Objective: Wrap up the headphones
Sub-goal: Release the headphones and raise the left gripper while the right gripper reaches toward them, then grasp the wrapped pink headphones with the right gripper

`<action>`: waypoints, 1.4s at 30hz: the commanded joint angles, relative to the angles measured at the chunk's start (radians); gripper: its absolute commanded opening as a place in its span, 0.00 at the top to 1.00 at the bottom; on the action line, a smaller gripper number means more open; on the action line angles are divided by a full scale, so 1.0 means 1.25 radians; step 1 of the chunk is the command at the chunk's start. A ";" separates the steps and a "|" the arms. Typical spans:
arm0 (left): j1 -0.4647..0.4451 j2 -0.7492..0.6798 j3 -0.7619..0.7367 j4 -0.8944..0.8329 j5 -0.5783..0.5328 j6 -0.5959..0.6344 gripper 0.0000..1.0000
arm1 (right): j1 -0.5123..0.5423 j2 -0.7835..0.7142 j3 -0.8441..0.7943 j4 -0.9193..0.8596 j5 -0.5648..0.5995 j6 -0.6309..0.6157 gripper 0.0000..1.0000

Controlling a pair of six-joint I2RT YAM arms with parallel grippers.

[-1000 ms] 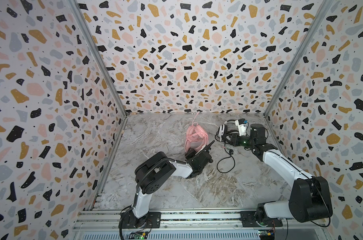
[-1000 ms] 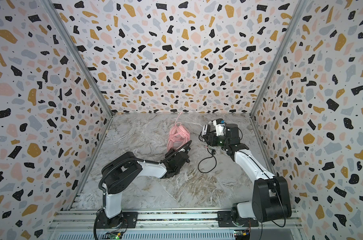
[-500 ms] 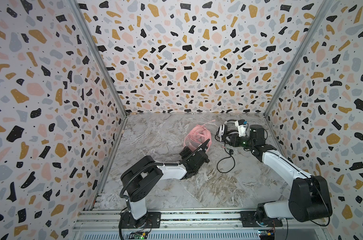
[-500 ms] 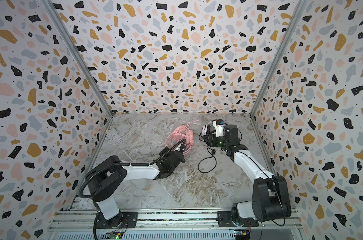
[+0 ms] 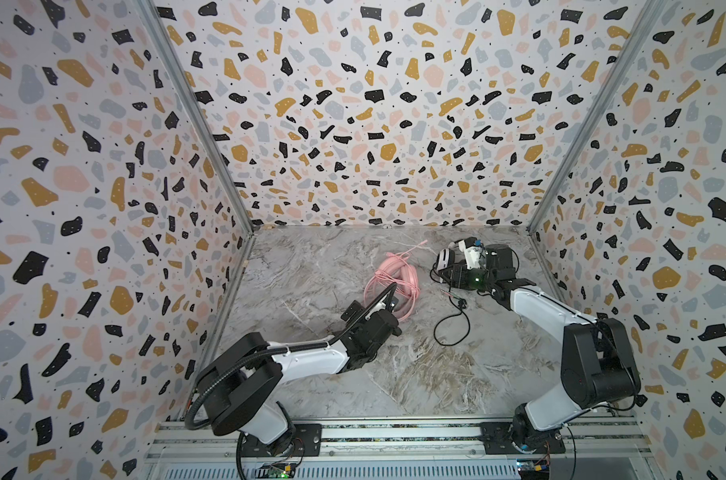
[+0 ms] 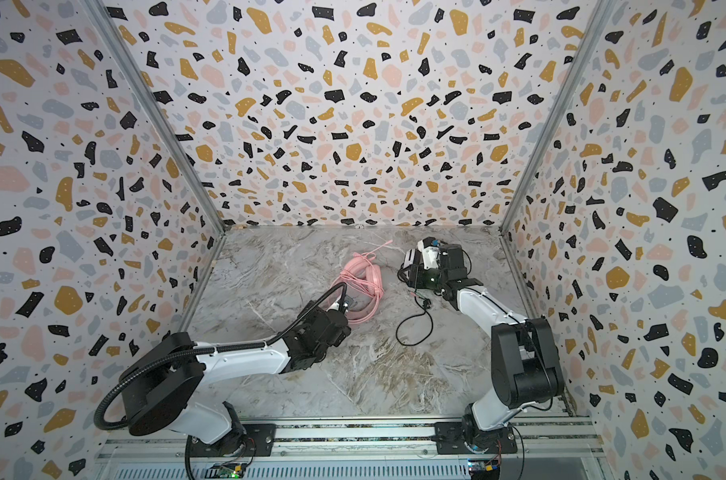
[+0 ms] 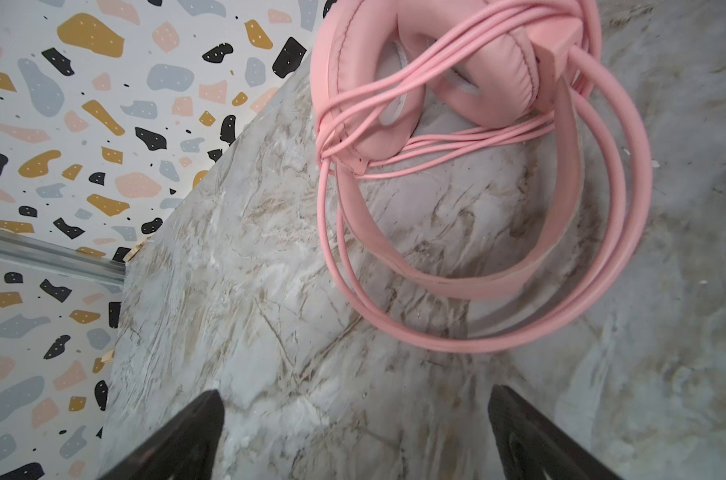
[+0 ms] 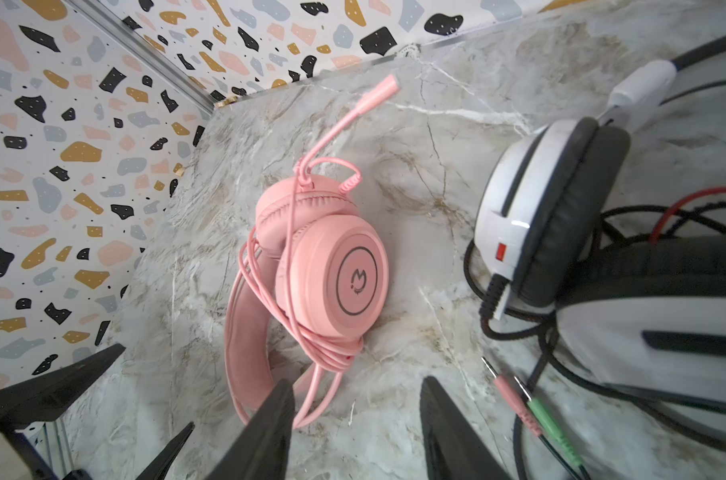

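Left gripper (image 7: 355,392): our jaws stand wide with nothing between them, tips low over the grey marble-patterned table (image 7: 269,291), just short of the pink loops.
Right gripper (image 8: 359,432): jaws partway apart, only bare table between them; we hold nothing.
Pink plastic over-ear headset (image 5: 404,276): lying mid-table with its cups together, mic boom pointing toward the back wall.
Thin pink rubber cord (image 7: 627,249): coiled in several slack loops round the headband and across the cups; we judge this one wrapped, though loosely.
White plastic over-ear headset with black stripes and pads (image 8: 552,199): near the right rear corner, just beside our right pincer.
Thin black cord (image 6: 398,332): sprawled loose over the table toward the front, its pink and green plugs (image 8: 531,411) lying free; in our view this wrap is not yet done.
Risk, left side: if we pull away carelessly, a finger could hook a slack pink loop and undo the coil, since nothing ties it.
Risk, right side: tugging the black cord could drag or tip the white headset, and a grip near the plugs leaves a long tail that may tangle.
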 commanded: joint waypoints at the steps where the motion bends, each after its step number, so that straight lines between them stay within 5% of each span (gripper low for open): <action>1: 0.017 -0.075 -0.010 0.001 0.016 -0.064 0.00 | 0.020 0.007 0.040 0.007 0.016 -0.006 0.49; 8: 0.195 -0.206 -0.016 0.012 0.227 -0.188 0.00 | 0.089 0.109 0.180 -0.085 0.035 -0.061 0.49; 14: 0.277 -0.204 -0.004 -0.015 0.294 -0.205 0.00 | 0.159 0.246 0.353 -0.188 0.103 -0.125 0.48; 23: 0.300 -0.231 -0.049 -0.015 0.328 -0.223 0.00 | 0.218 0.379 0.514 -0.288 0.213 -0.193 0.50; 30: 0.304 -0.228 -0.072 -0.003 0.344 -0.225 0.00 | 0.243 0.395 0.558 -0.305 0.260 -0.222 0.91; 42: 0.307 -0.210 -0.079 0.019 0.375 -0.238 0.00 | 0.330 0.353 0.609 -0.314 0.259 -0.329 0.93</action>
